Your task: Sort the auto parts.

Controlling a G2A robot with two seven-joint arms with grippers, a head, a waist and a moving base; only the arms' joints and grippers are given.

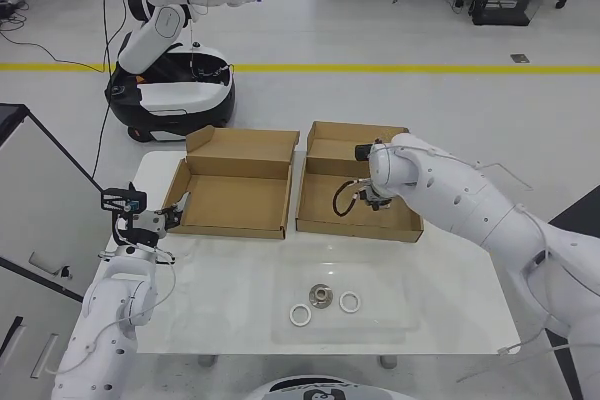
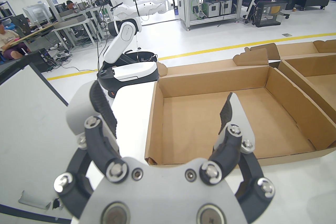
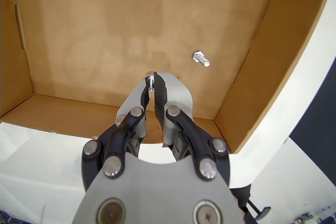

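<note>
Placing step: the right claw (image 3: 151, 87), clamped on a bolt (image 3: 150, 80), hangs over the cardboard box (image 3: 78, 12) holding 1 loose hex bolt (image 3: 200, 59). Next, release it there. The left claw (image 2: 162, 93) stands apart.

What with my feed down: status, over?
Right gripper shut on bolt, over right box. Left gripper open, by left box. Second bolt lying in right box. Nothing blocking.

Left box (image 1: 225, 230) sits just left of the right box (image 1: 360, 232); a bolt (image 3: 200, 59) lies inside the right box; before it on the table (image 1: 220, 290), a ring (image 1: 301, 316), hub (image 1: 323, 295), second ring (image 1: 350, 302)
</note>
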